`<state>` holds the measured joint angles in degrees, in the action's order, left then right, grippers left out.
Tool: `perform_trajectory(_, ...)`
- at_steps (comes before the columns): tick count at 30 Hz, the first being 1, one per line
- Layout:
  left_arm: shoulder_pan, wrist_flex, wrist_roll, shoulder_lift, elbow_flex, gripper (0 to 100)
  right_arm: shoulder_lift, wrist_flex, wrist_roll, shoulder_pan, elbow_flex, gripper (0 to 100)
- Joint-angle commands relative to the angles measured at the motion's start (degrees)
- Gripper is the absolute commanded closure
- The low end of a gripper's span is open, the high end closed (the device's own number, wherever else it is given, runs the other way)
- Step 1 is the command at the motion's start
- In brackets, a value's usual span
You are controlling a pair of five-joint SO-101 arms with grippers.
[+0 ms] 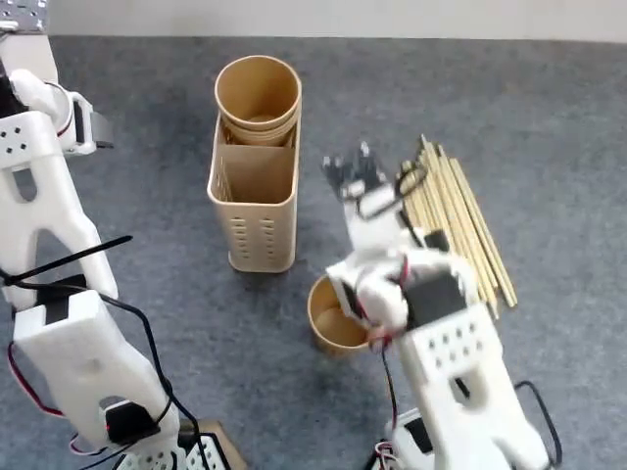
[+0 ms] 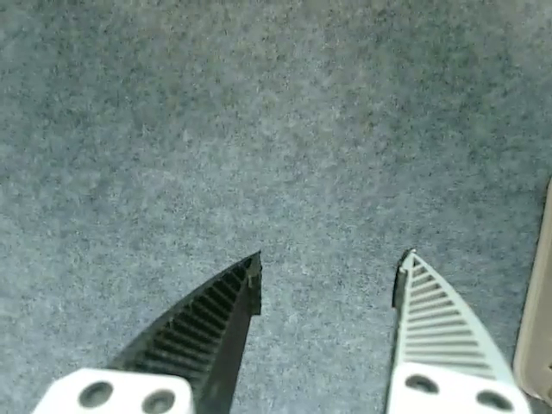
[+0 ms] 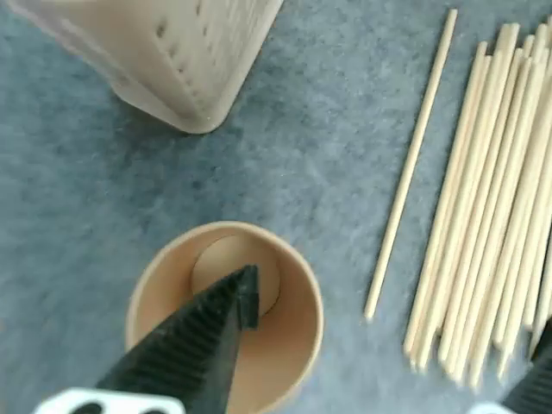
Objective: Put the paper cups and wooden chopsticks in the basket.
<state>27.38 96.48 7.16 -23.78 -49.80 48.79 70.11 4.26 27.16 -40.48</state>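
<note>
A beige slotted basket [image 1: 253, 211] stands mid-table, with stacked paper cups [image 1: 258, 93] in its far compartment. One loose paper cup [image 1: 333, 315] stands upright on the carpet in front of it; in the right wrist view this cup [image 3: 285, 345] lies under the black finger [image 3: 194, 345]. Wooden chopsticks [image 1: 460, 220] lie in a bundle to the right, and show again as chopsticks [image 3: 483, 224] beside the cup. My right gripper [image 1: 377, 176] [image 3: 397, 315] hangs open above cup and sticks, holding nothing. My left gripper [image 2: 332, 257] is open over bare carpet at the far left.
Grey carpet covers the table. The left arm [image 1: 39, 196] stands along the left edge, its cables trailing near the front. A beige basket wall [image 2: 539, 302] shows beside the left gripper. The basket corner [image 3: 190, 69] is close to the loose cup.
</note>
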Motion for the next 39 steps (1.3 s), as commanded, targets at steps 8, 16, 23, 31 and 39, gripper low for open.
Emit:
perform_trajectory(8,2.0,-0.5,0.6,0.7,-0.2,73,10.2,-12.3,-0.3,-2.0,-19.6,54.7)
perform_trajectory(16,1.8,0.8,0.6,0.1,0.0,73,1.2,-13.0,-0.2,-2.3,-21.1,96.6)
perform_trajectory(23,0.8,1.7,0.5,0.0,2.4,73,3.2,-12.6,3.9,-10.6,-7.4,99.4)
perform_trajectory(31,-1.5,1.5,0.4,0.1,5.6,73,-8.6,-5.1,6.8,-14.9,38.1,99.4)
perform_trajectory(39,-2.2,0.1,0.4,0.1,5.8,73,-42.8,-6.1,3.9,-6.8,77.1,99.4)
